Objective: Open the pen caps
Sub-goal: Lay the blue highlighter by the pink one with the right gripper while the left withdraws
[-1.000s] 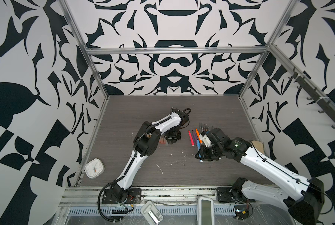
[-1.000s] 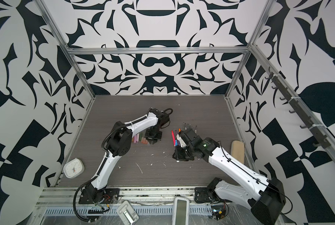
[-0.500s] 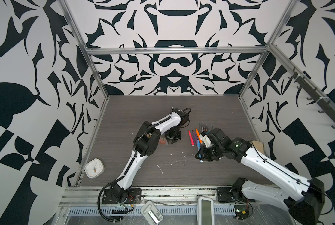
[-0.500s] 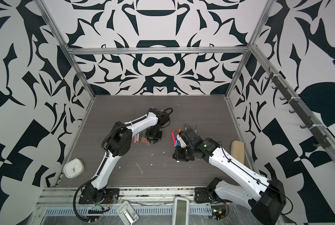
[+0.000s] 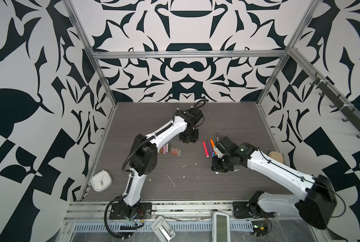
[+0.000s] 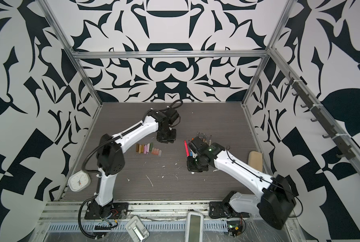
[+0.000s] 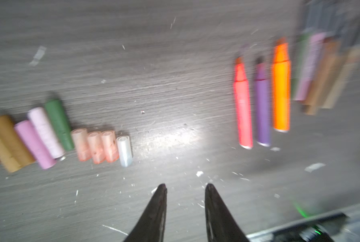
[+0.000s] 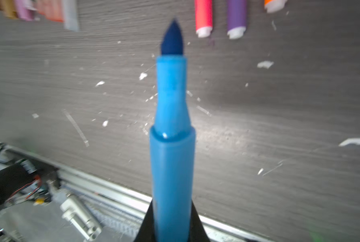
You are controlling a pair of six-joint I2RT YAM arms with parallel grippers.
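Grey tabletop point(image 5: 195, 188), right pincer point(image 8: 172, 209) gripping blue pen point(image 8: 172, 157), plain only from wrist, left pincer point(image 7: 185, 186) narrowly parted

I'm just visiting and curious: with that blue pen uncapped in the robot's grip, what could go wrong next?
1. The blue pen, clamped in the right arm's jaws, has its tip bare: it might mark the table when laid down.
2. The caps lie loose on their sides in a row; the left arm's open jaws, close by, could set them rolling.
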